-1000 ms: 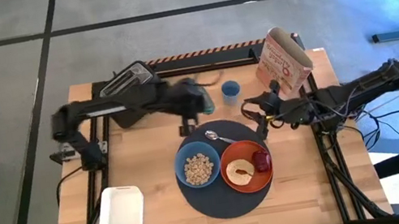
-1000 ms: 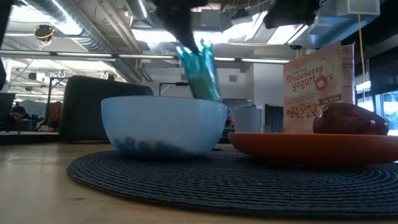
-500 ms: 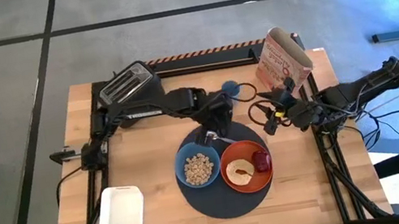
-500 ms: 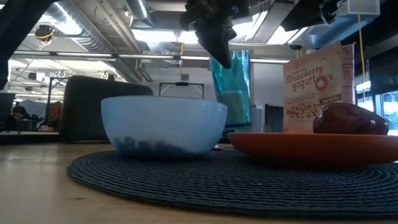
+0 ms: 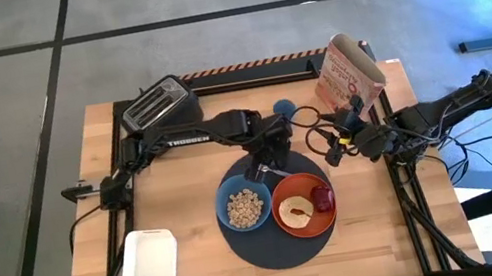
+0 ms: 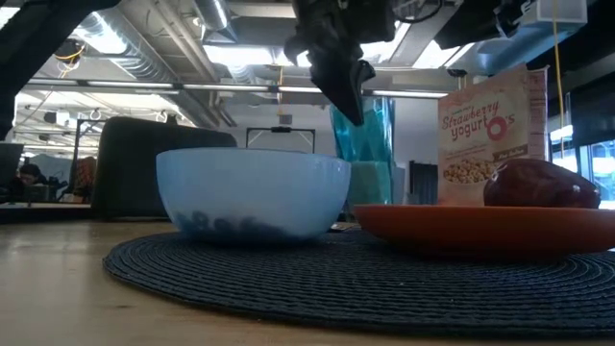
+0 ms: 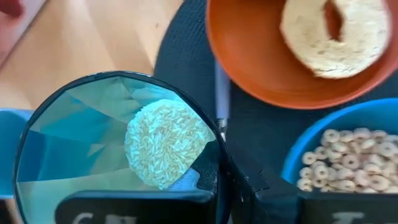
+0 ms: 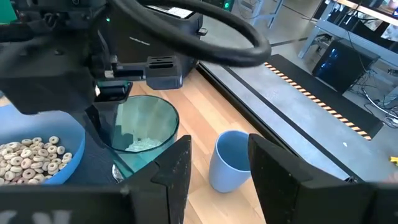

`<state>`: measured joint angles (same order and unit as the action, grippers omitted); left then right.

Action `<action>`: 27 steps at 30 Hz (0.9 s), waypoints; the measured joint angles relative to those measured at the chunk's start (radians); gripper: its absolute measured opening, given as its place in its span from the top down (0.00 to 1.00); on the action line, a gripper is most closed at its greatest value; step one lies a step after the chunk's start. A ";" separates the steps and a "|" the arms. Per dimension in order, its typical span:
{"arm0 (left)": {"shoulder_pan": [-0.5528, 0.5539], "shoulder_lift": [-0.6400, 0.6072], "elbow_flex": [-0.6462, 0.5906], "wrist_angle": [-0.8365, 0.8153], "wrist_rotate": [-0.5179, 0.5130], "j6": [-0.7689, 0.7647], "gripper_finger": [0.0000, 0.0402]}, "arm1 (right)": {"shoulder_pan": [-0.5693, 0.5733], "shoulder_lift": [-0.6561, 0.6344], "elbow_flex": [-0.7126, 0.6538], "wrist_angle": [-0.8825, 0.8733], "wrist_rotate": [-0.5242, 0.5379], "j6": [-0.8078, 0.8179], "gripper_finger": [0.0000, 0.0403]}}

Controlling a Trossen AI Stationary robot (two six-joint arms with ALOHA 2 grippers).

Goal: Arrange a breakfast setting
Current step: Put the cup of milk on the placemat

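Observation:
The dark round mat (image 5: 280, 246) carries the blue bowl (image 5: 244, 207) of cereal rings and the orange plate (image 5: 305, 211) with the round bread (image 5: 294, 213) and the dark-red fruit (image 5: 321, 194). The spoon (image 7: 221, 93) lies at the mat's far edge, between the bowl and the plate. My left gripper (image 5: 271, 149) is shut on the teal glass (image 6: 363, 135), over the mat's far edge. My right gripper (image 5: 333, 143) is open and empty, right of the mat. My left gripper holds the teal glass by its rim (image 7: 219, 146), with one finger (image 7: 205, 171) inside the glass and the other outside. The fingers come from above, pointing down. The glass stands upright. The bowl and plate hide its base, so I cannot tell whether it rests on the mat.
A small blue cup (image 5: 283, 108) stands behind the mat. The black toaster (image 5: 157, 103) is at the far left and the cereal bag (image 5: 349, 74) at the far right. A white tray (image 5: 149, 265) lies at the near left.
My left gripper has carried the teal glass from near the toaster toward the table's right and near edges, to the mat's far edge, and lowered it. The glass was tilted and now stands upright. My right gripper has drawn back a little toward the right edge.

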<state>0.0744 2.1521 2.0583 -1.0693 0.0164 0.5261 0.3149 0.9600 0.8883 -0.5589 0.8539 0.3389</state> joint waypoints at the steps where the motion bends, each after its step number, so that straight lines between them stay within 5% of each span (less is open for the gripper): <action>1: 0.000 0.000 0.000 -0.004 0.017 0.000 0.98 | 0.000 0.000 0.000 -0.001 0.000 0.000 0.64; 27: 0.020 -0.003 0.000 -0.084 0.081 -0.024 0.97 | 0.000 0.000 0.000 -0.012 -0.001 0.000 0.64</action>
<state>0.0944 2.1492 2.0583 -1.1530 0.0972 0.5018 0.3149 0.9604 0.8883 -0.5709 0.8532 0.3389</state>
